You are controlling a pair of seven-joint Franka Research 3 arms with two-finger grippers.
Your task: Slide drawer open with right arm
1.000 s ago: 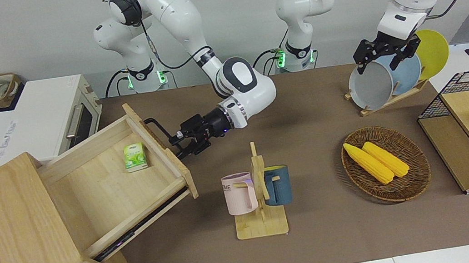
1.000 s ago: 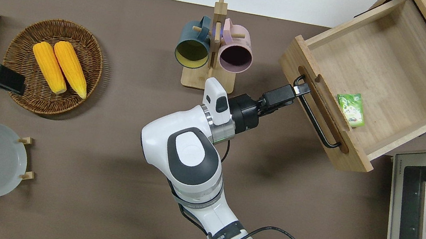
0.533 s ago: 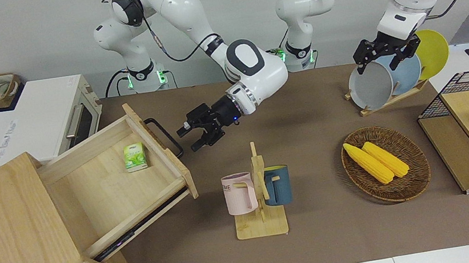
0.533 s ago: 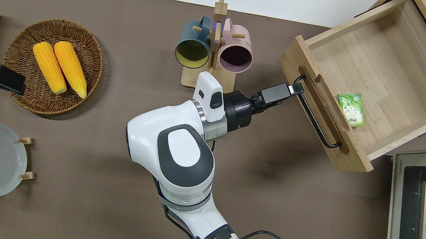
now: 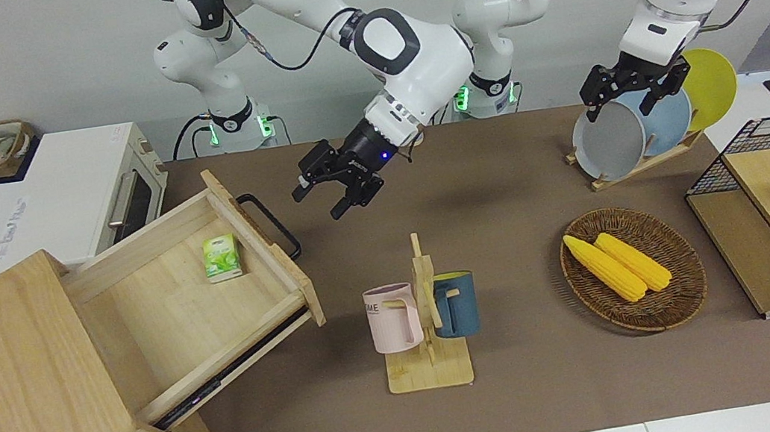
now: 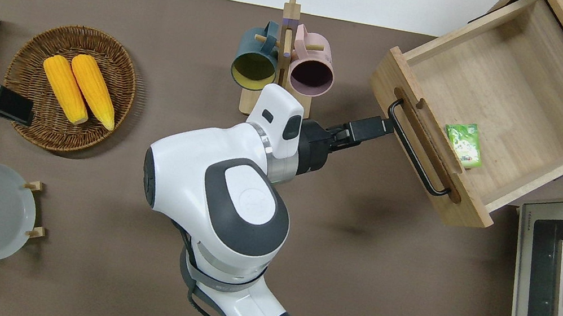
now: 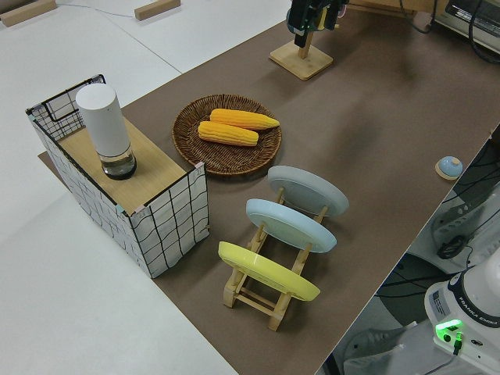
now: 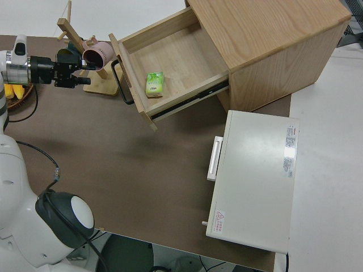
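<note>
Tabletop: raised right arm [image 5: 407, 54] angles down toward open drawer [image 5: 201, 302].

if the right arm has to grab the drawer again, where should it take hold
Grip the black bar handle near its middle, coming from the open table in front of the drawer. The bar stands off the front panel, leaving room for the right hand, now open, to close around it.

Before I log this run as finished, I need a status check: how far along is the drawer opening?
Done: the drawer stands pulled well out of the cabinet, with a small green packet visible inside. In hand: nothing; the right pincer is open, off the black handle and up in the air. The left arm is parked. Left: apparently nothing on the drawer itself.
</note>
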